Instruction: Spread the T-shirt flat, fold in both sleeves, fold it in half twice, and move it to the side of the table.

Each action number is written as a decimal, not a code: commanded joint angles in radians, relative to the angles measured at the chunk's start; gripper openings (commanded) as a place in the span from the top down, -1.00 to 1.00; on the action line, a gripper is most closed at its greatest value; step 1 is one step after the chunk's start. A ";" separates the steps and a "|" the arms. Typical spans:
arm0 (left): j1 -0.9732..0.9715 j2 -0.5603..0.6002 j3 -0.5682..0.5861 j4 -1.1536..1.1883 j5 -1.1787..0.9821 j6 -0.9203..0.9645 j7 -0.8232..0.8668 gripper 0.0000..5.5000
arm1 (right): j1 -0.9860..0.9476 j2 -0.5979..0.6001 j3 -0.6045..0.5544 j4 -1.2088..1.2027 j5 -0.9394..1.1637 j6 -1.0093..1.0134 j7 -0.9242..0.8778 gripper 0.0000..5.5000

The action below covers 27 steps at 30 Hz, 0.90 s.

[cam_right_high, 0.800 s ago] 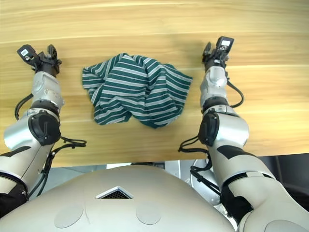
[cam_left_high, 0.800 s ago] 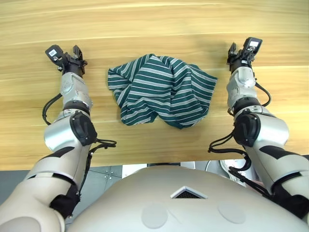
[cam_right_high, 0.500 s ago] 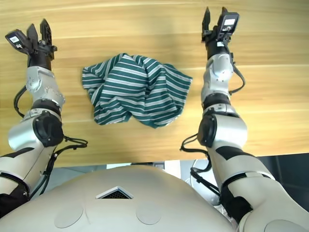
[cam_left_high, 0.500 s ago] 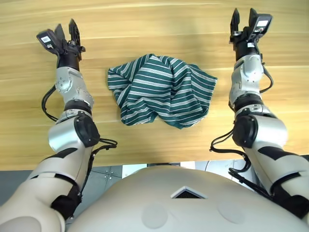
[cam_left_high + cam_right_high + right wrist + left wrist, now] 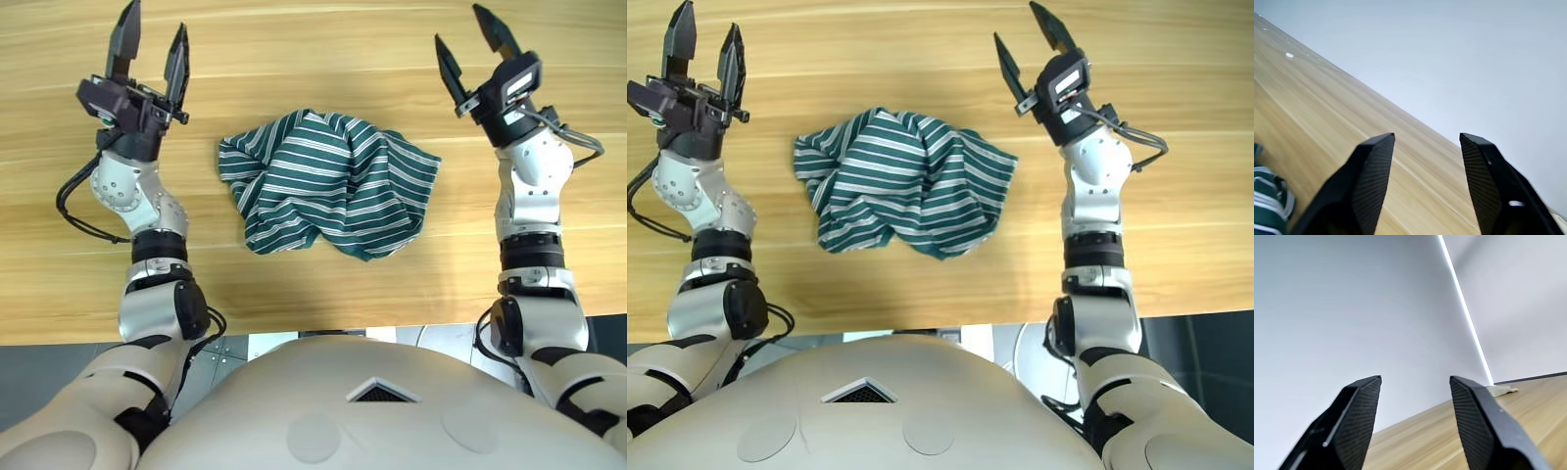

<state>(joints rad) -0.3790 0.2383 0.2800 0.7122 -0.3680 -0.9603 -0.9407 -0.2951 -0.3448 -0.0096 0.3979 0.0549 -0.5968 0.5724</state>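
Looking down at a green striped T-shirt (image 5: 328, 194), lying bunched up in a heap in the middle of the wooden surface (image 5: 313, 59). Holding the left tool (image 5: 155, 20) up in the air on the left of the T-shirt, spread wide and gripping nothing. Holding the right tool (image 5: 458, 26) up on the right, also spread wide, well apart from the T-shirt.

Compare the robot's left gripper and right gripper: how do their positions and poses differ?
The left gripper is left of the crumpled T-shirt; the right gripper is right of it. The left gripper's fingers point almost straight ahead; the right gripper's lean toward the robot's left. Both are open, empty and apart from the T-shirt.
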 commanded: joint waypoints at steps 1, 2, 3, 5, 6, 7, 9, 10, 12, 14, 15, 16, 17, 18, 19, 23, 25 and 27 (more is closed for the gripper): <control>0.049 0.024 -0.099 -0.067 0.058 -0.020 -0.040 0.06 | 0.059 -0.038 0.063 -0.093 -0.042 0.020 0.045 0.11; 0.058 0.031 -0.120 -0.076 0.065 -0.012 -0.046 0.06 | 0.069 -0.045 0.073 -0.108 -0.046 0.021 0.052 0.11; 0.065 0.038 -0.136 -0.083 0.071 -0.006 -0.046 0.06 | 0.078 -0.052 0.084 -0.119 -0.052 0.021 0.057 0.11; 0.073 0.052 -0.164 -0.090 0.094 -0.004 -0.039 -0.01 | 0.092 -0.069 0.102 -0.132 -0.074 0.016 0.066 0.11; 0.076 0.058 -0.177 -0.091 0.104 -0.003 -0.034 -0.04 | 0.098 -0.077 0.108 -0.136 -0.081 0.015 0.070 0.11; 0.079 0.063 -0.194 -0.095 0.111 0.001 -0.036 -0.04 | 0.109 -0.090 0.117 -0.144 -0.087 0.012 0.081 0.11; 0.084 0.070 -0.218 -0.107 0.123 0.002 -0.031 -0.04 | 0.123 -0.114 0.132 -0.158 -0.098 0.012 0.099 0.11; 0.086 0.073 -0.226 -0.111 0.125 0.003 -0.025 -0.04 | 0.127 -0.124 0.138 -0.162 -0.101 0.014 0.106 0.11; 0.090 0.082 -0.242 -0.125 0.120 0.015 -0.026 -0.04 | 0.134 -0.144 0.152 -0.173 -0.112 0.012 0.117 0.11; 0.098 0.094 -0.261 -0.141 0.120 0.027 -0.031 -0.04 | 0.141 -0.158 0.159 -0.185 -0.120 0.011 0.123 0.11; 0.104 0.103 -0.271 -0.149 0.122 0.031 -0.036 -0.04 | 0.144 -0.164 0.163 -0.191 -0.122 0.012 0.125 0.11; 0.110 0.114 -0.279 -0.155 0.128 0.035 -0.040 -0.04 | 0.147 -0.170 0.166 -0.197 -0.122 0.012 0.128 0.11; 0.116 0.126 -0.288 -0.159 0.134 0.037 -0.042 -0.04 | 0.150 -0.175 0.169 -0.201 -0.121 0.012 0.129 0.11; 0.120 0.140 -0.294 -0.163 0.141 0.038 -0.044 -0.04 | 0.154 -0.181 0.170 -0.203 -0.126 0.010 0.126 0.11; 0.123 0.152 -0.297 -0.166 0.146 0.038 -0.043 -0.04 | 0.157 -0.186 0.171 -0.204 -0.130 0.008 0.124 0.11; 0.135 0.193 -0.297 -0.194 0.147 0.037 -0.029 -0.04 | 0.173 -0.203 0.179 -0.220 -0.147 0.002 0.119 0.11; 0.137 0.206 -0.294 -0.210 0.133 0.038 -0.025 -0.04 | 0.173 -0.205 0.185 -0.227 -0.155 0.001 0.114 0.11; 0.149 0.224 -0.300 -0.213 0.139 0.038 -0.029 -0.04 | 0.172 -0.213 0.188 -0.220 -0.190 -0.003 0.100 0.11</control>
<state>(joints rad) -0.2429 0.4338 -0.0133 0.5092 -0.2324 -0.9314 -0.9656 -0.1251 -0.5334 0.1701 0.1824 -0.1009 -0.5918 0.6815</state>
